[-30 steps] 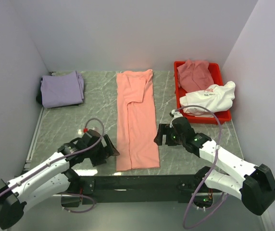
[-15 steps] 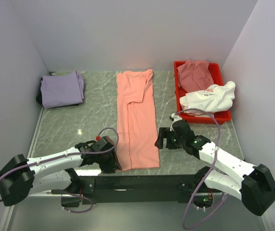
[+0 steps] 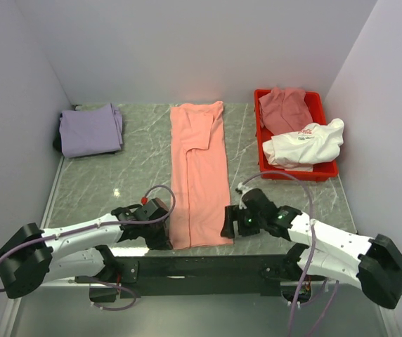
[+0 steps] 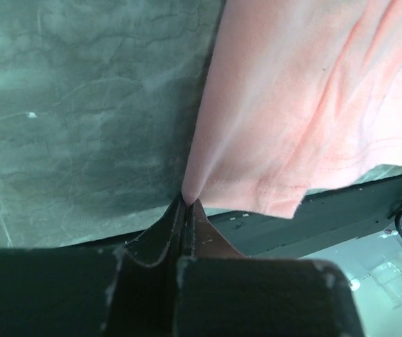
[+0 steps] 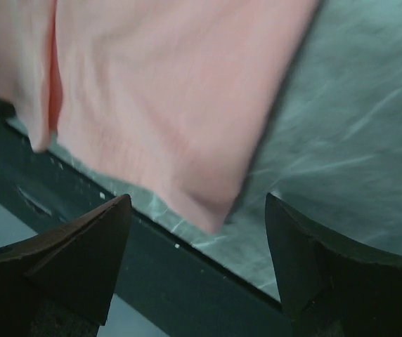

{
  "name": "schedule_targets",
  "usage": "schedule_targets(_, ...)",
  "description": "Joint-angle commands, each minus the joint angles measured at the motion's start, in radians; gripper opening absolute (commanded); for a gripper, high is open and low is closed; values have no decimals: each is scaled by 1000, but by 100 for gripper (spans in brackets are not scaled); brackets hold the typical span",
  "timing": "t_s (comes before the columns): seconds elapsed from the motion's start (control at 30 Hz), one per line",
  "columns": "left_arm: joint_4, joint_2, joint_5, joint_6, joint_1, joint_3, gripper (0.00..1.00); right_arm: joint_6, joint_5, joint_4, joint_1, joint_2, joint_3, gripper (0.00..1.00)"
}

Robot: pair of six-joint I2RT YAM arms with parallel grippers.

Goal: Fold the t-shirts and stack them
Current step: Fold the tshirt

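Note:
A salmon-pink t-shirt lies folded into a long strip down the middle of the table. My left gripper sits at its near left corner, jaws shut on the cloth's edge. My right gripper hovers at the near right corner, wide open, with the corner between its fingertips and untouched. A folded lavender t-shirt rests at the far left. A dusty rose t-shirt and a white t-shirt with red print lie in the red bin.
The dark front rail of the table runs just below the shirt's near hem. Walls close in on the left, back and right. Marbled green tabletop shows on both sides of the pink strip.
My left gripper has moved in to the shirt's near left corner and shut on it. My right gripper has dropped toward the near right corner, still open.

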Motion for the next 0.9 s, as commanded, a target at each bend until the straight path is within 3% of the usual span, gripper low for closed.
schedule_targets(0.0,-22,-49,-21,0,-7,1,1,63,36,-17,127,47,28,82)
schedule_targets(0.27,-17,-65,-15,-25,-10,-16,0,84,44,-16,195,169,46,66)
schedule_targets(0.37,-26,-73,-15,-28,-12,-18,0,111,30,-13,216,186,45,42)
schedule_targets(0.4,-46,-79,-18,-31,-13,-13,0,117,28,-23,218,186,43,29)
schedule_targets(0.5,-69,-95,-17,-42,-16,-21,0,134,19,-52,225,163,36,12)
schedule_targets(0.77,-153,-204,-12,-77,-40,-15,0,122,-120,-7,227,61,20,1)
schedule_targets(0.87,-129,-229,-41,-74,-41,17,0,100,-56,-42,224,61,66,0)
